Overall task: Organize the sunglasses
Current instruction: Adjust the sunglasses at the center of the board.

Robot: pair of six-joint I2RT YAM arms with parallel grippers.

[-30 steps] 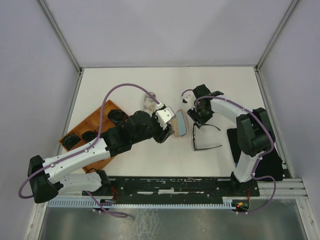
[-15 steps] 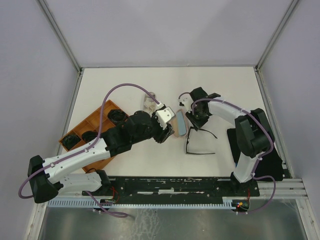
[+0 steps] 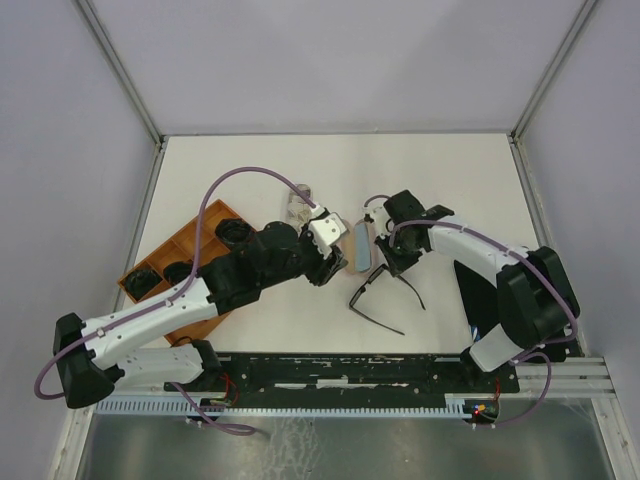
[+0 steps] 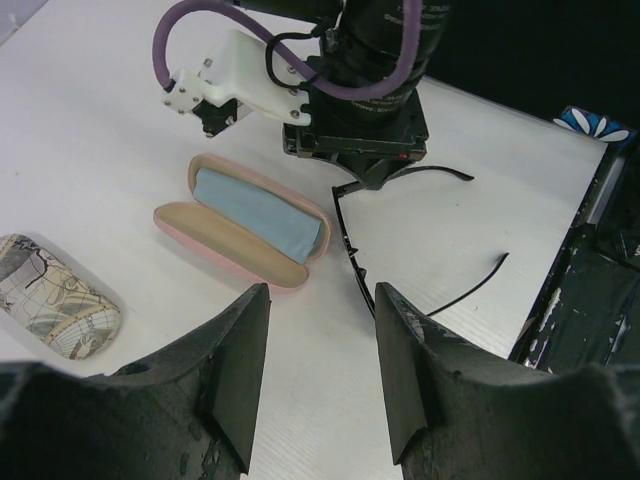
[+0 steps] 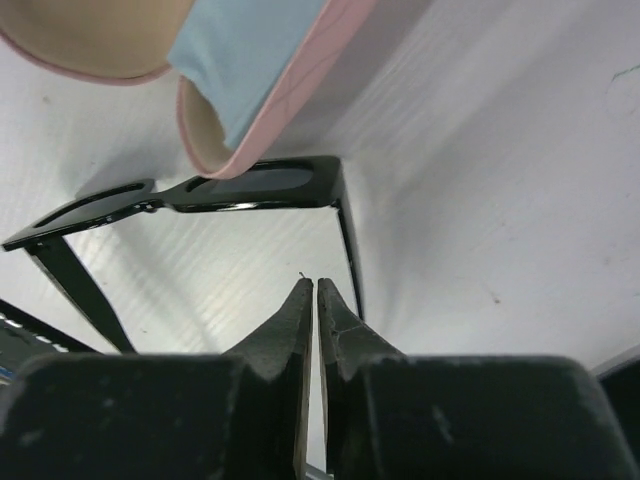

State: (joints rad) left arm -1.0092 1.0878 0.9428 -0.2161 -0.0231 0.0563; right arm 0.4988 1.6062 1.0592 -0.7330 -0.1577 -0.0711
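Observation:
A pair of thin black-framed sunglasses (image 3: 365, 287) lies unfolded on the white table, its front (image 5: 250, 190) just below the open pink case (image 3: 360, 245). My right gripper (image 5: 316, 287) is shut with nothing between its tips, which rest on the table inside the frame; one slim arm (image 5: 350, 250) runs right beside them. My left gripper (image 4: 320, 295) is open over bare table, just left of the case (image 4: 245, 220) and short of the sunglasses (image 4: 350, 250). Other dark sunglasses (image 3: 235, 232) sit in a wooden tray (image 3: 160, 252) at the left.
A light-blue cloth (image 4: 262, 207) lies inside the pink case. A patterned case (image 3: 298, 203) rests behind the left gripper. A black mat (image 3: 468, 285) covers the table by the right arm's base.
My right gripper has shut and moved toward the near edge and left. The black-framed sunglasses swung round and slid with it toward the left. The left gripper stayed put.

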